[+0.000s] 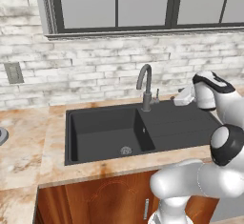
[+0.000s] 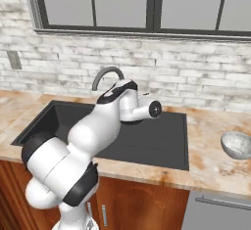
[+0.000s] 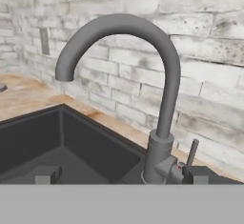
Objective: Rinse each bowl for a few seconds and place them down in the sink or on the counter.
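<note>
From the camera behind the arm on its left, a matte black sink [image 1: 143,130] is set into a marbled beige and orange counter [image 1: 28,147] below a whitewashed brick wall and a dark-framed window. The sink has a deep basin on the left with a round drain, and a flat shallow section on the right. A grey gooseneck tap [image 1: 145,87] stands at the back, between the two sections. The white arm rises from the lower right, and its hand reaches over the shallow section toward the tap from the right. The end effector [image 1: 177,96] hangs near the tap without touching it. At the far left edge, part of a pale round object sits on the counter, too cut off to identify.

From the camera behind the arm on its right, the arm crosses in front of the sink and hides the lower part of the tap. A pale bowl [image 2: 237,144] with a mottled grey inside sits upright on the counter, to the right of the sink and well apart from the arm.

From the hand camera, the tap fills the middle, its spout arching left over the basin. A thin lever stands just to its right. The two dark fingertips [image 3: 45,174] sit far apart at the bottom, spread wide, holding nothing.
</note>
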{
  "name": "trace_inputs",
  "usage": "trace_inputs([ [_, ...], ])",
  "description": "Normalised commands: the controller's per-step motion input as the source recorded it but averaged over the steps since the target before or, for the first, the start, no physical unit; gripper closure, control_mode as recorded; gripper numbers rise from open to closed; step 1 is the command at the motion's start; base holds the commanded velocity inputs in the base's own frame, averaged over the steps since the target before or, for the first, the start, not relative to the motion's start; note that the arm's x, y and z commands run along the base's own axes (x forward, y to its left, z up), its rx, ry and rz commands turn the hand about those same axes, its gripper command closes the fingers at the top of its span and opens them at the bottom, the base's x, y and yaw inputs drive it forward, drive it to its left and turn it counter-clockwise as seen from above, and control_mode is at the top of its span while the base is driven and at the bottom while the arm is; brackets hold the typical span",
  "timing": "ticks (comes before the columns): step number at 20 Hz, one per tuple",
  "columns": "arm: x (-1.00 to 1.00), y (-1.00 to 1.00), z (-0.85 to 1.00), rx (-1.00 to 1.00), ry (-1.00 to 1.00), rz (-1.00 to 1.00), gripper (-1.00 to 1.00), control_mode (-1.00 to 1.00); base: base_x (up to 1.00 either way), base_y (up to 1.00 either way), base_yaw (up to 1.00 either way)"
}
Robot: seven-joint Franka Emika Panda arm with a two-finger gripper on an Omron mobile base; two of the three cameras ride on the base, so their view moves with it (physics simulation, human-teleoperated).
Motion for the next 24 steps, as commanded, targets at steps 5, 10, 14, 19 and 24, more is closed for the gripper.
trace_inputs([
  [5,0.07,0.0,-0.11,0.07,-0.03,0.06,-1.0,-1.0,0.0,0.0,0.0],
  [10,0.16,0.0,-0.04,0.06,-0.02,0.04,-1.0,-1.0,0.0,0.0,0.0],
  [14,0.23,0.04,0.0,0.04,-0.02,0.01,-1.0,-1.0,0.0,0.0,0.0],
  [19,0.23,0.03,-0.01,0.03,0.0,0.0,-1.0,-1.0,0.0,0.0,0.0],
  [24,0.21,0.04,-0.1,0.02,0.0,0.0,-1.0,-1.0,0.0,0.0,0.0],
])
